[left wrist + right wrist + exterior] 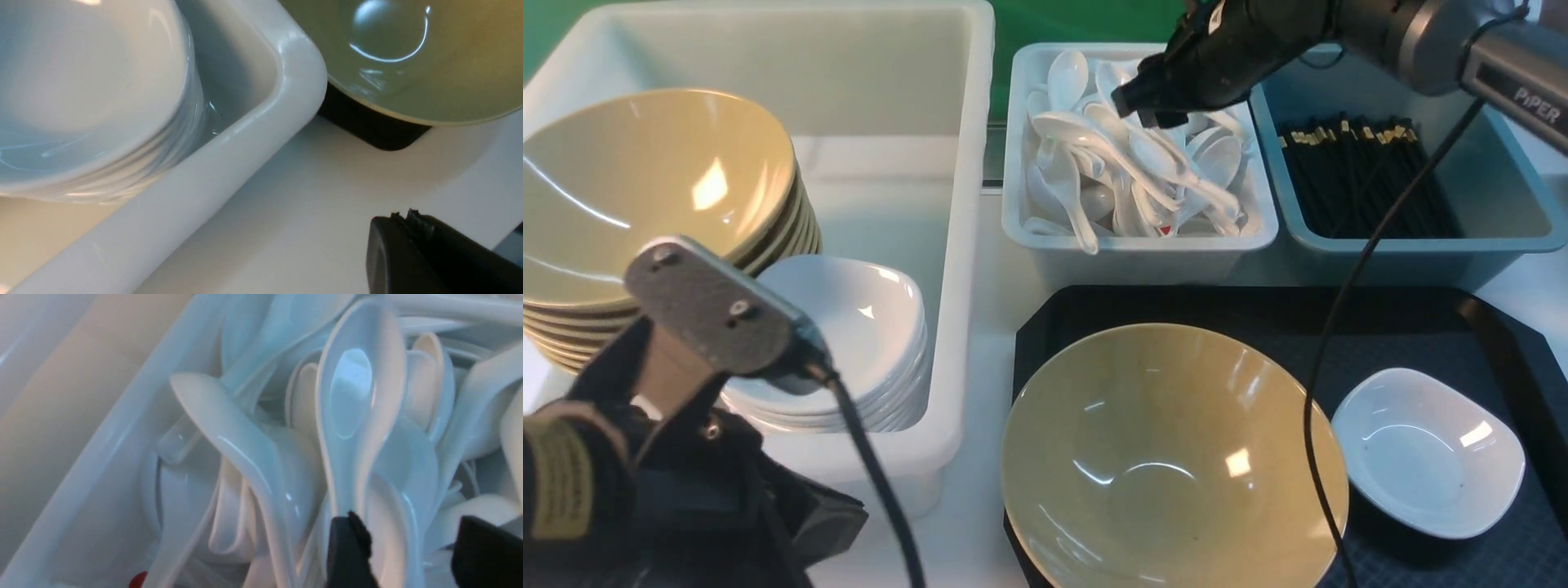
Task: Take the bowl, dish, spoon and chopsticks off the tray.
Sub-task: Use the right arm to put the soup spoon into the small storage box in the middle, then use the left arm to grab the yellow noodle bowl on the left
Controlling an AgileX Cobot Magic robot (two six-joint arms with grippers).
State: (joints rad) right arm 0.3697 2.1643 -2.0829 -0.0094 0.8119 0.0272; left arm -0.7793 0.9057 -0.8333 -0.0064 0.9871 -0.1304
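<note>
Left gripper is seen pressed together, empty, near the bowl.
Right gripper is parted over the spoon bin; the bowl, judged slippery and brittle, is best pinched at its rim.

The white table carries four items. The black tray is the reference. White bin: left of the tray, a gap between. Spoon bin and grey-blue bin: side by side, just behind the tray.
</note>
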